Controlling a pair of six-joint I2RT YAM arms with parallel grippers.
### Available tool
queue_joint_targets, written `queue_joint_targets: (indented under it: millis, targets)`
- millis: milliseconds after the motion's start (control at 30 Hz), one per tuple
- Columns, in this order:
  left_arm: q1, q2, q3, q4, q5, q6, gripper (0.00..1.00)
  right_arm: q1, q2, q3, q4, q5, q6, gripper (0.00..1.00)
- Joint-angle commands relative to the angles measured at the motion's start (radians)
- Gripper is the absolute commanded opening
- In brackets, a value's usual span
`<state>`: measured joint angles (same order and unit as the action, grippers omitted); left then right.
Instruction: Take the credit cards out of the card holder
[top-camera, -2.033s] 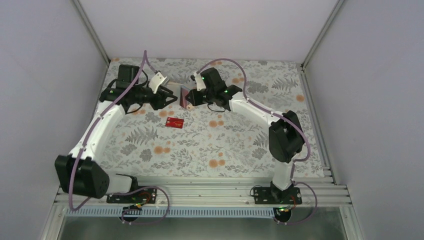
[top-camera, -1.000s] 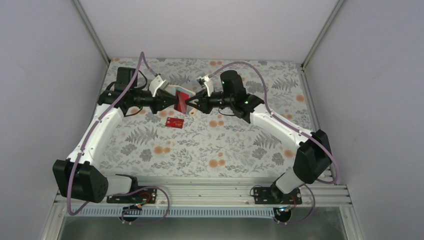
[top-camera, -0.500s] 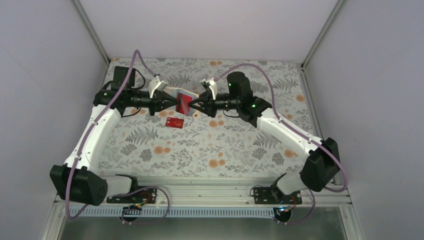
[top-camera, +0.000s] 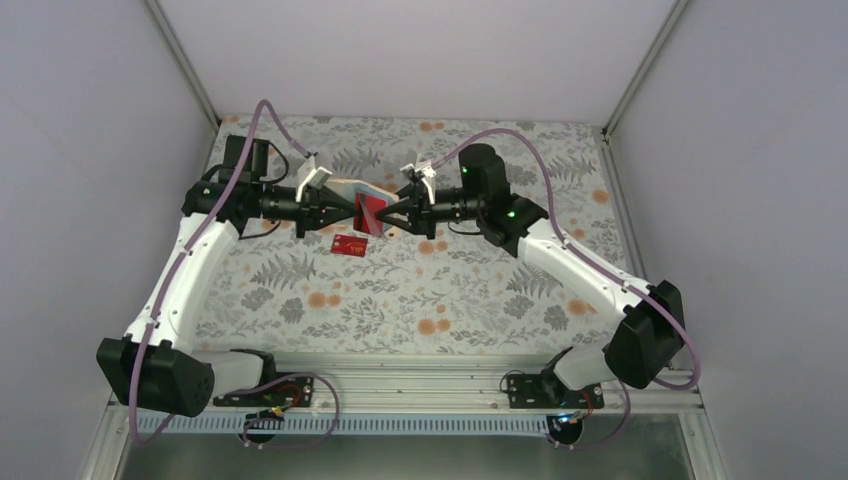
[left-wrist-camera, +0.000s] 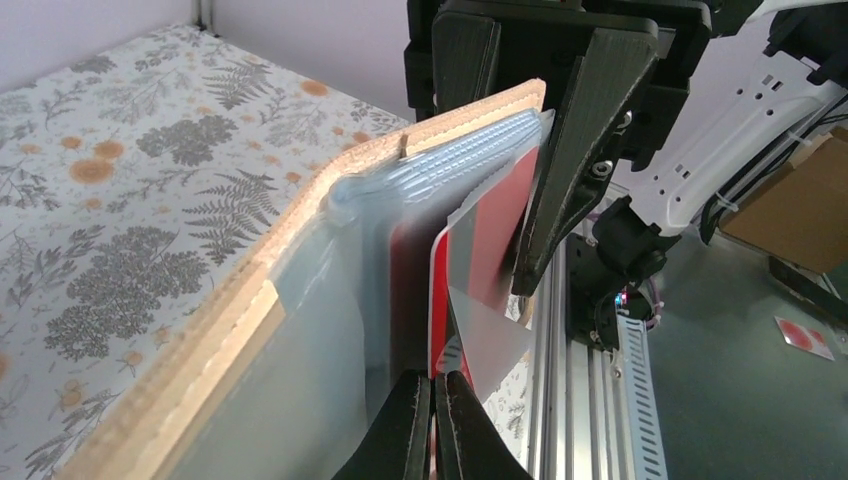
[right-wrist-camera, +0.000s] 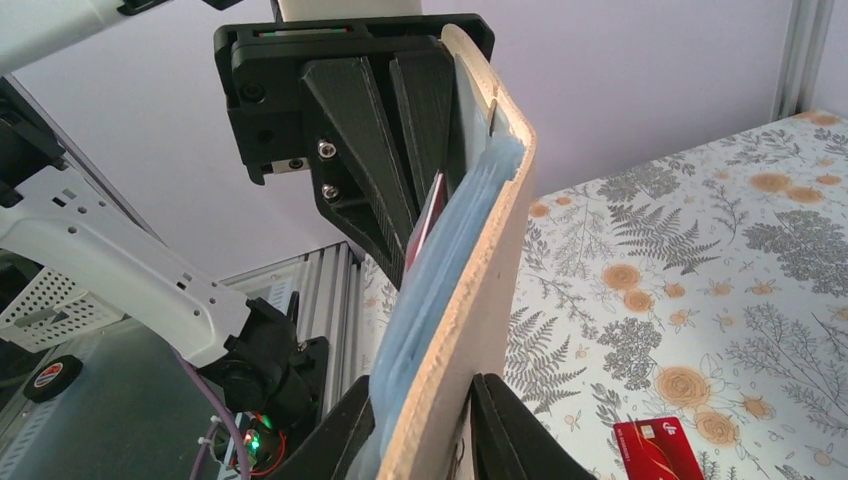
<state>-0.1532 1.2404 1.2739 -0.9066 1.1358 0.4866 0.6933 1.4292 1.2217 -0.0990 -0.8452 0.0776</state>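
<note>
The tan card holder (top-camera: 348, 186) hangs open in the air between my two grippers, pale blue sleeves facing the left arm. My right gripper (top-camera: 388, 212) is slightly open around its tan panel (right-wrist-camera: 490, 280), one finger on each side (right-wrist-camera: 425, 440). My left gripper (top-camera: 347, 211) is shut on the edge of a red credit card (left-wrist-camera: 436, 310) that stands partly out of a clear sleeve; the jaws (left-wrist-camera: 434, 395) meet on the card. The holder's tan edge (left-wrist-camera: 470, 115) runs up to the right fingers (left-wrist-camera: 560, 170). Another red card (top-camera: 349, 244) lies flat on the table below.
The floral table cover (top-camera: 450, 290) spreads beneath both arms. The loose red card (right-wrist-camera: 658, 450) lies just under the held holder. Grey walls close in the sides and back, and an aluminium rail (top-camera: 420, 385) runs along the near edge.
The right arm raised the holder beside the left gripper, and the left jaws shut on the red card's edge. Both grippers have risen, the right one more.
</note>
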Motion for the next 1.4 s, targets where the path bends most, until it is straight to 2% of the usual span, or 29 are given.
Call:
queue_joint_targets:
  millis: [0, 200, 500, 567, 667, 833, 967, 1100, 1233, 1367]
  targets:
    - [0.020, -0.017, 0.038, 0.005, 0.036, 0.028, 0.02, 0.007, -0.040, -0.015, 0.033, -0.028, -0.030, 0.23]
    - [0.037, -0.023, 0.024, -0.001, 0.028, 0.046, 0.02, -0.003, -0.051, -0.032, 0.033, -0.021, -0.030, 0.21]
    - [0.073, -0.026, 0.015, -0.045, -0.047, 0.120, 0.02, -0.040, -0.073, -0.041, 0.029, -0.014, -0.017, 0.04]
    - [0.075, -0.034, -0.007, -0.042, -0.061, 0.134, 0.02, -0.048, -0.076, -0.048, 0.038, -0.028, -0.007, 0.04]
    - [0.071, -0.041, -0.049, -0.021, 0.004, 0.150, 0.02, -0.049, -0.063, -0.037, 0.046, -0.080, 0.001, 0.04]
    - [0.032, -0.021, -0.060, 0.069, -0.005, 0.058, 0.02, -0.049, -0.060, -0.033, 0.061, -0.094, 0.014, 0.04]
    - [0.024, 0.000, -0.030, 0.073, -0.012, 0.040, 0.02, -0.049, -0.067, -0.035, 0.046, -0.052, 0.014, 0.04]
    - [0.030, -0.012, -0.027, 0.062, -0.156, 0.049, 0.02, -0.090, -0.065, -0.039, 0.013, 0.087, 0.068, 0.04]
    - [0.040, -0.006, -0.019, 0.047, -0.344, 0.057, 0.02, -0.231, -0.029, -0.052, -0.044, 0.214, 0.205, 0.04]
    - [0.039, -0.008, -0.043, 0.084, -0.497, 0.089, 0.02, -0.288, -0.014, -0.085, -0.050, 0.251, 0.243, 0.04]
